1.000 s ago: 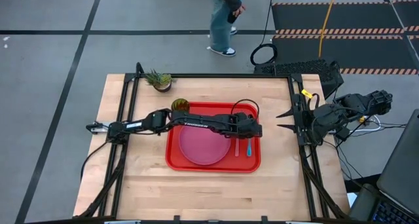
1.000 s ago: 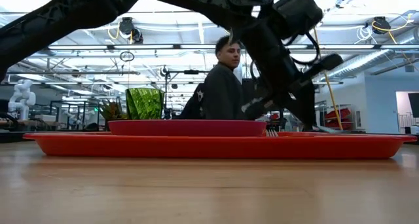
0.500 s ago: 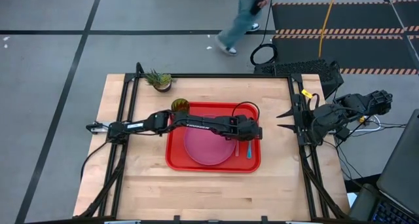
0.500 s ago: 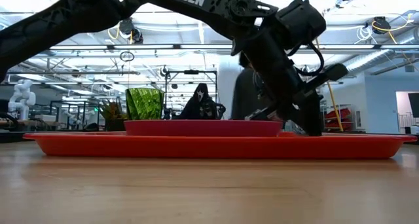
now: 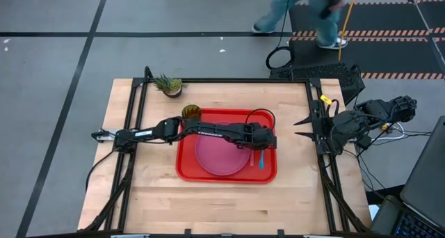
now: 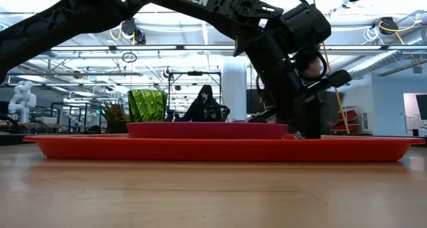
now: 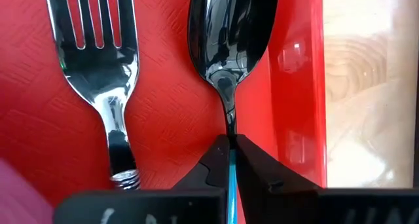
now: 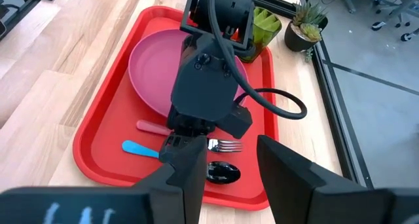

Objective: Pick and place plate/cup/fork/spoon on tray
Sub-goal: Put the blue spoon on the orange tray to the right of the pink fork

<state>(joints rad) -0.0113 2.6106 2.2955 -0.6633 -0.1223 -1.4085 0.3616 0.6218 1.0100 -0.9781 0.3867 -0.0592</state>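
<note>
A: What changed?
B: The left jaws (image 7: 230, 160), clenched on the spoon (image 7: 229, 47), have lowered it onto the tray (image 5: 186, 165) beside the fork (image 7: 105, 73)

A: Meaning?
B: Probably release next; the right jaws (image 8: 226, 178) wait parted

Polished, mirror-bright metal is seen in the fork (image 7: 98, 67) tines and the darker spoon (image 7: 230, 40) bowl. The tray (image 7: 39, 119) is finely textured red plastic with a glossy rim. The worktop (image 5: 153, 196) is pale grained wood.
</note>
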